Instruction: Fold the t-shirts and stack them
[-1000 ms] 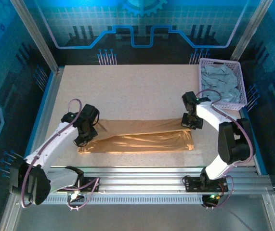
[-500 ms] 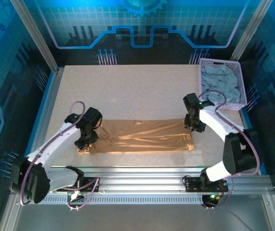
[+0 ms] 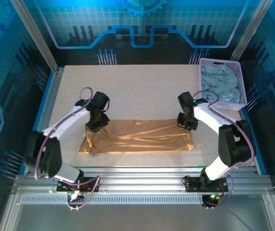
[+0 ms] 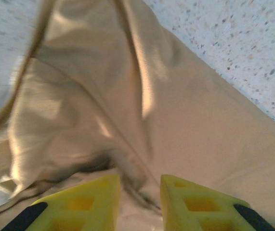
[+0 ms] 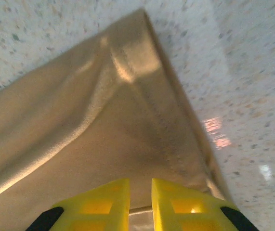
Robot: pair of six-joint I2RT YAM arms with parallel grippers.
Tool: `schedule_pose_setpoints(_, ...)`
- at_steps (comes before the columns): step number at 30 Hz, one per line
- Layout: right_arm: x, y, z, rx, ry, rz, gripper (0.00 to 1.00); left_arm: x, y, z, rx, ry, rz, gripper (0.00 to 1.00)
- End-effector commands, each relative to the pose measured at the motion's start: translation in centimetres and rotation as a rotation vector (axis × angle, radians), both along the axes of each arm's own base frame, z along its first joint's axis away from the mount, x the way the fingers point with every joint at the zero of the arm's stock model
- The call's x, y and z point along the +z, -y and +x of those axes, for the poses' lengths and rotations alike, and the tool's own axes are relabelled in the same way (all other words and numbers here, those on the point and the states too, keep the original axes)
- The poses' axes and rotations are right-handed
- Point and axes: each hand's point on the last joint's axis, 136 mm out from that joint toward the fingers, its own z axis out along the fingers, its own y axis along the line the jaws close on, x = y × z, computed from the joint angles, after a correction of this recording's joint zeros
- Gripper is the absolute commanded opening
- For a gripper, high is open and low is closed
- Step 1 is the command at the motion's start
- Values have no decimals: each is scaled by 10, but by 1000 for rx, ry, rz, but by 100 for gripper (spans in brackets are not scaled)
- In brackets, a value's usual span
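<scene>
While your left claw [image 4: 140,192] and right claw [image 5: 140,199] hover narrowly parted, gripping nothing, the tan t-shirt [image 3: 137,137] lies just beneath them, a folded band stretched between both, likely laid flat for another fold, the grey-blue t-shirt [image 3: 219,84] waiting in the basket [image 3: 219,60] beyond your right claw.

The table [image 3: 127,86] is viewed from above and behind. Each wrist view is aimed closely downward; the tan t-shirt [image 3: 137,137] is shared by all three.

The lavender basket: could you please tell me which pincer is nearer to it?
Right. The right pincer is just in front-left of the basket; the left pincer is far off, at the tan shirt's other end.
</scene>
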Motion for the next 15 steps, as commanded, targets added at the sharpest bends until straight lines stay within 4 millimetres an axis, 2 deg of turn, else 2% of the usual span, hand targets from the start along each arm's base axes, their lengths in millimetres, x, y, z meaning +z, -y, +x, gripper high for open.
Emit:
schedule_pose_setpoints(1, -23, 2, -32, -58, -134, 12, 20, -8, 13, 18, 15, 0, -72, 29)
schedule_pose_setpoints(4, -29, 27, -53, -101, -170, -26, 19, -24, 8, 17, 14, -54, -55, 29)
schedule_pose_setpoints(5, -26, 34, -52, -110, -154, -28, 19, -29, 4, 15, 18, -71, -48, 29)
schedule_pose_setpoints(6, -30, 39, -62, -114, -170, -29, 19, -34, 1, 14, 27, -86, -44, 29)
schedule_pose_setpoints(8, -32, 47, -67, -121, -183, -23, 19, -43, -6, 10, 51, -116, -45, 29)
schedule_pose_setpoints(12, -29, 54, -62, -130, -182, -26, 16, -47, -16, 7, 75, -125, -41, 29)
schedule_pose_setpoints(15, -8, 53, -48, -113, -97, -38, 16, -34, -18, 13, 64, -84, -33, 29)
